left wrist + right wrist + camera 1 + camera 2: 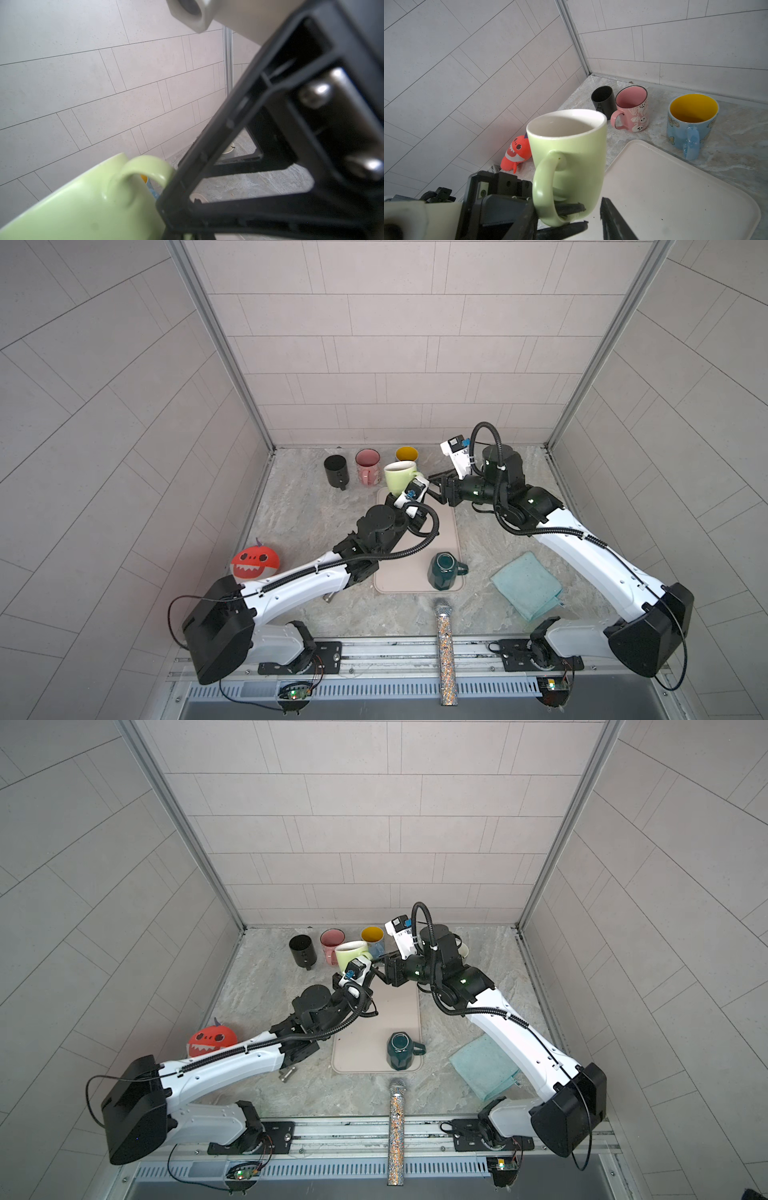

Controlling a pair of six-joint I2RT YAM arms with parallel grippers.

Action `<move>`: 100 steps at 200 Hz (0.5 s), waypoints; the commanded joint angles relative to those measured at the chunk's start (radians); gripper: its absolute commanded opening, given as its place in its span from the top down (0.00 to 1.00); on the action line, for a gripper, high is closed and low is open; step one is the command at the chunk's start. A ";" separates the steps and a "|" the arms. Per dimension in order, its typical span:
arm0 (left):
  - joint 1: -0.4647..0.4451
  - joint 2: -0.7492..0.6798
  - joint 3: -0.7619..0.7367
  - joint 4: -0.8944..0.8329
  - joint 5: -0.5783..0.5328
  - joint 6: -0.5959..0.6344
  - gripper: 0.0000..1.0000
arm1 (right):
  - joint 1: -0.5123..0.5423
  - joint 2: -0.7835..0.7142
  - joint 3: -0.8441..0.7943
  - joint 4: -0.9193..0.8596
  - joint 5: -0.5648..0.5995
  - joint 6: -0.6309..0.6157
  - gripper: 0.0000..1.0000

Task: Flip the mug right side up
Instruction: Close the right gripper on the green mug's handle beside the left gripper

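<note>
A light green mug (399, 477) (350, 956) (566, 141) hangs upright in the air over the far end of the beige mat (442, 539), mouth up and white inside. My left gripper (570, 218) is shut on the lower part of its handle (145, 166), one finger through the loop. In both top views the wrist camera hides those fingers. My right gripper (432, 482) (376, 966) (565, 202) is open just right of the mug. Its fingers (612, 220) stand on either side of the mug's base and handle, the right one apart from the mug.
Black (336, 472), pink (368, 466) and blue yellow-lined (406, 454) mugs stand along the back wall. A dark green mug (444, 576) sits on the mat's near end. A teal cloth (528, 585), a red plush (254, 562) and a glitter microphone (444, 647) lie nearer the front.
</note>
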 commanded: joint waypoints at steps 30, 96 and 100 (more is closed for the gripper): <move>-0.002 -0.045 0.064 0.072 0.051 -0.021 1.00 | 0.002 0.014 -0.010 0.053 0.030 -0.003 0.53; -0.003 -0.048 0.063 0.069 0.055 -0.029 1.00 | 0.004 0.035 0.001 0.069 0.023 0.006 0.56; -0.003 -0.049 0.063 0.067 0.055 -0.029 1.00 | 0.005 0.036 0.001 0.069 0.021 0.006 0.57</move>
